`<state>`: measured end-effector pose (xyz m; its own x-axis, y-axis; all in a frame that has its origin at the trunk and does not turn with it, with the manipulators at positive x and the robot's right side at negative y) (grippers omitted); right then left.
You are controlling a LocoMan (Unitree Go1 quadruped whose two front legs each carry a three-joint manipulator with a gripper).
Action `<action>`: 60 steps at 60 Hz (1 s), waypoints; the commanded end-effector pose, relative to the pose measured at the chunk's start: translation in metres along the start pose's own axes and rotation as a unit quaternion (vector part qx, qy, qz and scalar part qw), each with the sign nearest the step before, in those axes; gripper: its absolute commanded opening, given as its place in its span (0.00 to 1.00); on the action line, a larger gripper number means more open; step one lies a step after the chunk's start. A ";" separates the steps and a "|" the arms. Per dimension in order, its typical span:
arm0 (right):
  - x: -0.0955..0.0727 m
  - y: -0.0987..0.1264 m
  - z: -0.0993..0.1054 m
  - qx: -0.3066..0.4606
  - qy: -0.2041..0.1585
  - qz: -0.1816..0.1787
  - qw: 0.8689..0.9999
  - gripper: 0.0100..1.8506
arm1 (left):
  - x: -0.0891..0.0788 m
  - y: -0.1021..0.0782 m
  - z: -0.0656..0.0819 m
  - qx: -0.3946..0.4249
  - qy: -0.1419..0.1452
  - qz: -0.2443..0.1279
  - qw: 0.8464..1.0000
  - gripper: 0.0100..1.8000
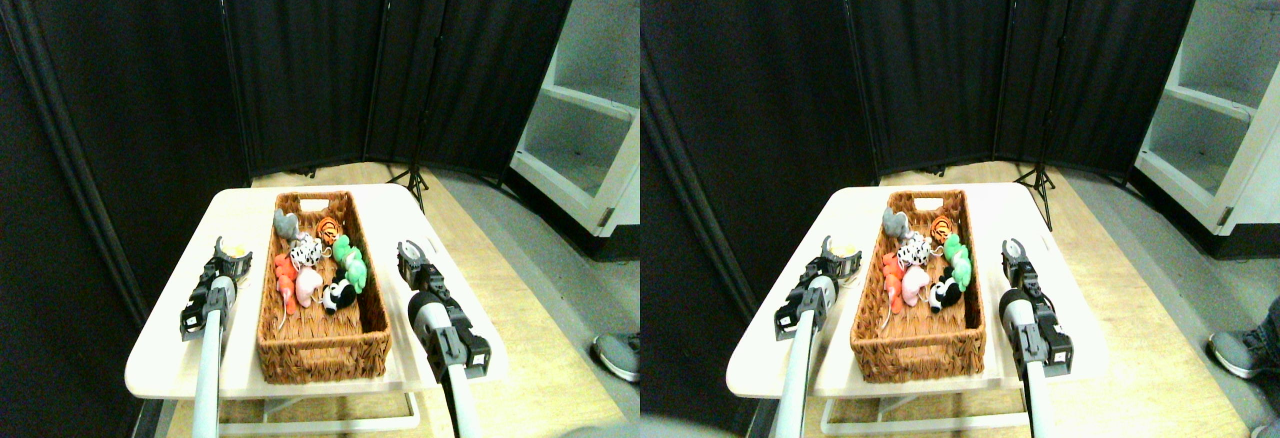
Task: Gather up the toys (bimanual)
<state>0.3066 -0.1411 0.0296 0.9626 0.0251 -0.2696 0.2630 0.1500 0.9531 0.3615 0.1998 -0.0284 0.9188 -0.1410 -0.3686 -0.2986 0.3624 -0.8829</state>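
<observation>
Seven plush toys (318,263) are lying in the wicker basket (322,343); a yellow toy (236,249) is sitting at the left pincer (228,258). Whether the left pincer is gripping I cannot tell; the right pincer (409,258) is open and empty. A loose hold is risking a drop onto the bench (175,348).

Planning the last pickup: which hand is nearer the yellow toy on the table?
The left hand. It sits right at the yellow toy, left of the basket. The right hand is across the basket, on the far side.
</observation>
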 end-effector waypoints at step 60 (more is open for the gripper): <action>-0.005 0.012 0.000 0.021 -0.011 0.037 0.999 0.00 | -0.011 -0.013 -0.002 0.012 -0.048 -0.043 0.998 0.00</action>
<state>0.3036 -0.1410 0.0309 0.9661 0.0057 -0.2580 0.2559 0.1071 0.9608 0.3528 0.2009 -0.0279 0.9491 -0.0397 -0.3126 -0.2783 0.3595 -0.8907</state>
